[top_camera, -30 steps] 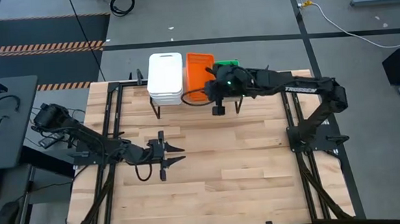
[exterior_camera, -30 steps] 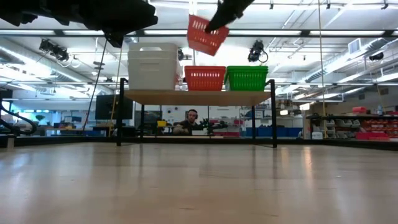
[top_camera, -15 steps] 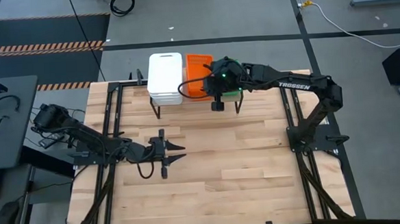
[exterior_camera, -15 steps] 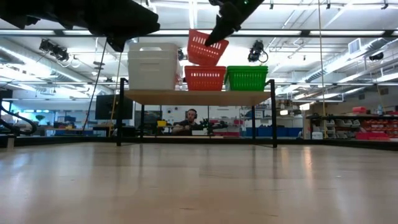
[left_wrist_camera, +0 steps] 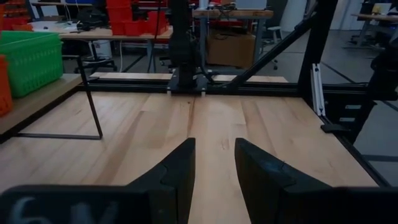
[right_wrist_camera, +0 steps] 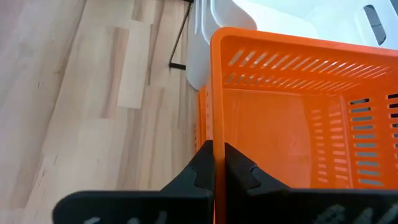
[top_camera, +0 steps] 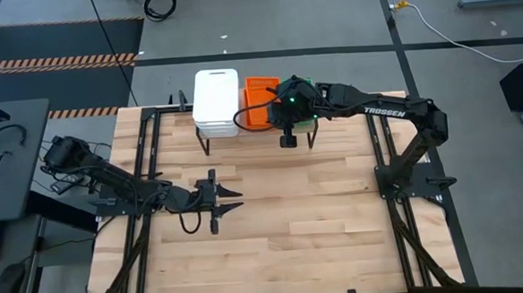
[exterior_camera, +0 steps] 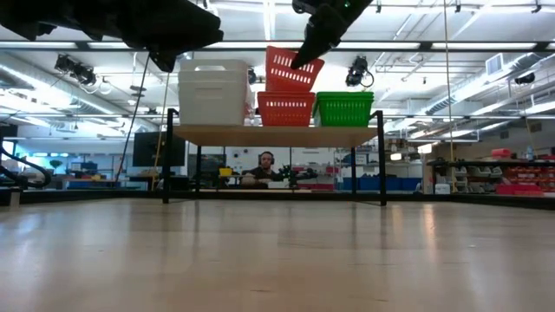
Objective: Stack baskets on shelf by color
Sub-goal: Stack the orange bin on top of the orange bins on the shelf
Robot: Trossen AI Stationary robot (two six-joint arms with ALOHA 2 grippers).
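Observation:
On the shelf at the table's far edge stand a stack of white baskets, an orange basket and a green basket. My right gripper is shut on another orange basket, directly over the orange one on the shelf. In the high view this held basket lies beside the white stack, and the arm hides the green basket. My left gripper waits open above the table's middle left, with nothing between its fingers. My right gripper pinches the held basket's near short wall at its right end, one finger inside the basket and one outside. The fingers slant down from the table's right and lie along the rim. The basket is slightly tilted; whether it touches the orange basket below, I cannot tell.
Black frame rails run along the table's left and right sides. A person sits beyond the table, seen under the shelf. Bare wood stretches from the shelf's legs to the near edge.
My right gripper has carried the orange basket down. The basket, which hung high and steeply tilted, now sits nearly level right over the orange basket on the shelf.

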